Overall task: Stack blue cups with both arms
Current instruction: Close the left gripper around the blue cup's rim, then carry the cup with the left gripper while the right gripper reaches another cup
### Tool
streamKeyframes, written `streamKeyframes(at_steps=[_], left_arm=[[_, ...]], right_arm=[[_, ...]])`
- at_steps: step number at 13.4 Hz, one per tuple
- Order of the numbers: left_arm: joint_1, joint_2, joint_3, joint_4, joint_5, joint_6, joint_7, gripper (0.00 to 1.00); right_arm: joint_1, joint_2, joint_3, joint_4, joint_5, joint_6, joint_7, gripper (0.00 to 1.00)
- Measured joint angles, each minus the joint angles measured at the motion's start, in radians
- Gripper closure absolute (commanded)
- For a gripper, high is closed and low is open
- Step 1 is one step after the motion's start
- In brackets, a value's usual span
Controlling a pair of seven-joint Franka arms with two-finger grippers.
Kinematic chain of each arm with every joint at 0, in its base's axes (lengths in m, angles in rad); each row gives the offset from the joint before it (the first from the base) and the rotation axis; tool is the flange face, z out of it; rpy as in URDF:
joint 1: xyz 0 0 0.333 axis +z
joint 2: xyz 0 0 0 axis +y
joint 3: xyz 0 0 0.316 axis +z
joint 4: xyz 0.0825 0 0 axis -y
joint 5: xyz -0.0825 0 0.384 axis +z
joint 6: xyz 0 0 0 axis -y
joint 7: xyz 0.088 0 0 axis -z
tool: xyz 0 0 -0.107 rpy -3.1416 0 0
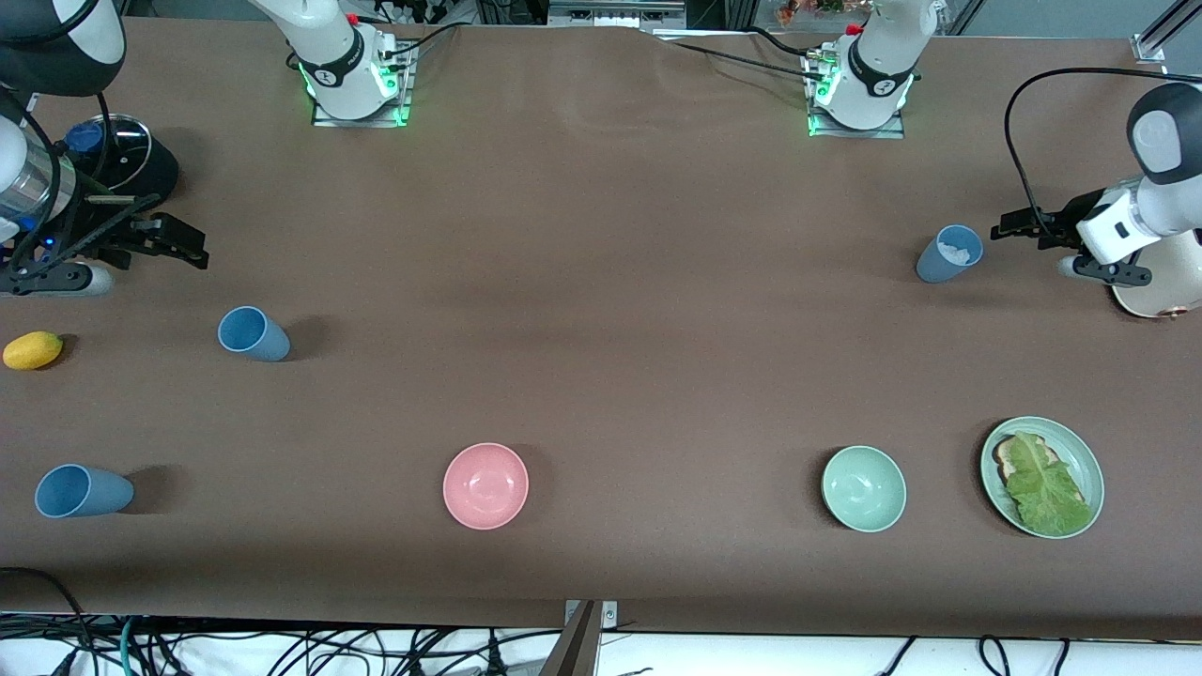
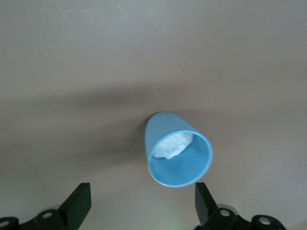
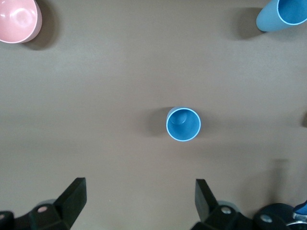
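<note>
1. Three blue cups stand upright on the brown tabletop (image 1: 601,282), none of them stacked; no brand, label or writing on them can be read.
2. One blue cup (image 1: 949,253) stands toward the left arm's end of the tabletop and holds something white inside; the left wrist view shows it (image 2: 177,149) with the white lump against its inner wall.
3. A second blue cup (image 1: 253,334) stands toward the right arm's end, beside a yellow lemon-like fruit (image 1: 33,350); the right wrist view looks straight down into it (image 3: 183,124).
4. A third blue cup (image 1: 82,491) stands nearer to the front camera than the second, at the same end.
5. The left gripper (image 1: 1025,228) hovers just beside the first cup, its jaws wide apart and clamped on nothing.
6. The right gripper (image 1: 169,246) hangs over the tabletop close to the second cup, jaws also spread apart and holding nothing.
7. A pink bowl (image 1: 485,485) and a mint-green bowl (image 1: 864,488) sit near the front edge, well apart.
8. A green plate (image 1: 1089,465) beside the mint bowl carries a lettuce leaf (image 1: 1047,486) on toast.
</note>
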Motion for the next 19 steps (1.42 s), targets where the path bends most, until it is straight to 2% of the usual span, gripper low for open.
streamKeyframes(at_steps=[2, 5, 6, 7, 8, 9, 16, 19], left_arm=[[0.000, 0.011, -0.005, -0.050, 0.019, 0.042, -0.053, 0.10], [-0.001, 0.036, -0.025, -0.072, 0.036, 0.091, -0.118, 0.15], [-0.001, 0.055, -0.026, -0.075, 0.037, 0.118, -0.132, 0.26], [0.001, 0.082, -0.025, -0.077, 0.038, 0.143, -0.137, 0.64], [0.001, 0.107, -0.025, -0.077, 0.038, 0.157, -0.146, 0.89], [0.002, 0.122, -0.025, -0.076, 0.038, 0.159, -0.154, 1.00], [0.003, 0.127, -0.025, -0.069, 0.039, 0.135, -0.168, 1.00], [0.004, 0.126, -0.025, -0.036, 0.039, 0.097, -0.168, 1.00]], right_arm=[[0.000, 0.000, 0.000, 0.000, 0.000, 0.000, 0.000, 0.00], [0.000, 0.000, 0.000, 0.000, 0.000, 0.000, 0.000, 0.00], [0.000, 0.000, 0.000, 0.000, 0.000, 0.000, 0.000, 0.00], [0.000, 0.000, 0.000, 0.000, 0.000, 0.000, 0.000, 0.00], [0.000, 0.000, 0.000, 0.000, 0.000, 0.000, 0.000, 0.00], [0.000, 0.000, 0.000, 0.000, 0.000, 0.000, 0.000, 0.00], [0.000, 0.007, 0.000, -0.001, 0.000, -0.001, 0.000, 0.00], [-0.004, 0.064, -0.001, -0.004, 0.000, 0.001, -0.051, 0.00]])
